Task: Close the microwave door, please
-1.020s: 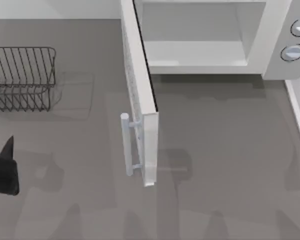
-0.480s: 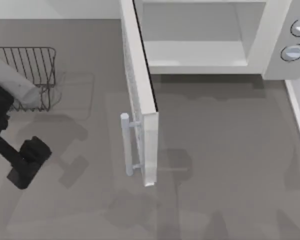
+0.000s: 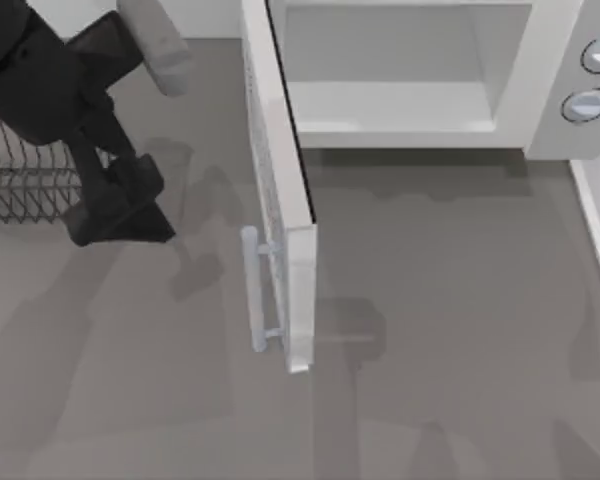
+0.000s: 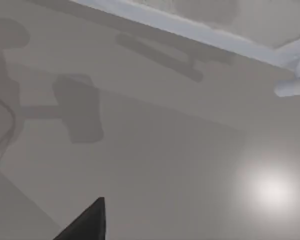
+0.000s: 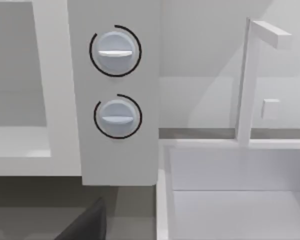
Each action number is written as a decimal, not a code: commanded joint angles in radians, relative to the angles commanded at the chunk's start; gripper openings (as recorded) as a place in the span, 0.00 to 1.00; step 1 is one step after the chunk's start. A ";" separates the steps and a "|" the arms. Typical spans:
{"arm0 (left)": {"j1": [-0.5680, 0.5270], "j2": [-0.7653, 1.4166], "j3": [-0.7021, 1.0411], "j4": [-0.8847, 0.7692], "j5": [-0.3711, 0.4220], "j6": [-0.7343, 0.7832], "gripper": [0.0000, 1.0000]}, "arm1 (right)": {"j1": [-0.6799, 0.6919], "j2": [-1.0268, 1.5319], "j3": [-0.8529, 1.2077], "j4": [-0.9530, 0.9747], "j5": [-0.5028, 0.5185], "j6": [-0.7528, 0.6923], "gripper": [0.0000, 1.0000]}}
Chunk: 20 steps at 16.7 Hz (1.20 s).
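The microwave stands at the back of the table with its pale cavity exposed. The microwave door is swung out toward the front, seen edge on, with its pale bar handle on the left face. My left gripper hangs left of the door, about level with the top of the handle and apart from it. The left wrist view shows the door's lower edge and one handle end. My right gripper faces the microwave's two round knobs.
A dark wire rack stands at the far left, partly under my left arm. A white basin-like fixture with an upright post sits right of the microwave. Bare grey tabletop lies in front of the microwave.
My left arm has swung from the near left corner up and to the right, over the wire rack, bringing its gripper closer to the door. The door has not moved.
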 joint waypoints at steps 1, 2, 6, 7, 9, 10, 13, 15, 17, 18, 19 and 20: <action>-0.010 0.046 0.082 -0.036 0.018 0.034 1.00 | 0.000 0.000 0.000 0.000 0.000 0.000 1.00; -0.019 0.087 0.159 -0.067 0.035 0.067 1.00 | 0.000 0.000 0.000 0.000 0.000 0.000 1.00; -0.044 0.189 0.383 -0.137 0.086 0.165 1.00 | 0.000 0.000 0.000 0.000 0.000 0.000 1.00; -0.048 0.202 0.414 -0.144 0.094 0.180 1.00 | 0.000 0.000 0.000 0.000 0.000 0.000 1.00; -0.051 0.214 0.445 -0.149 0.101 0.195 1.00 | 0.000 0.000 0.000 0.000 0.000 0.000 1.00; -0.051 0.214 0.445 -0.149 0.101 0.195 1.00 | 0.000 0.000 0.000 0.000 0.000 0.000 1.00; -0.051 0.214 0.445 -0.149 0.101 0.195 1.00 | 0.000 0.000 0.000 0.000 0.000 0.000 1.00; -0.048 0.210 0.439 -0.144 0.100 0.193 1.00 | 0.000 0.000 0.000 0.000 0.000 0.000 1.00; -0.063 0.209 0.402 -0.106 0.098 0.182 1.00 | 0.000 0.000 0.000 0.000 0.000 0.000 1.00; -0.073 0.207 0.370 -0.073 0.095 0.173 1.00 | 0.000 0.000 0.000 0.000 0.000 0.000 1.00; -0.083 0.206 0.335 -0.034 0.092 0.161 1.00 | 0.000 0.000 0.000 0.000 0.000 0.000 1.00; -0.095 0.205 0.296 0.011 0.088 0.149 1.00 | 0.000 0.000 0.000 0.000 0.000 0.000 1.00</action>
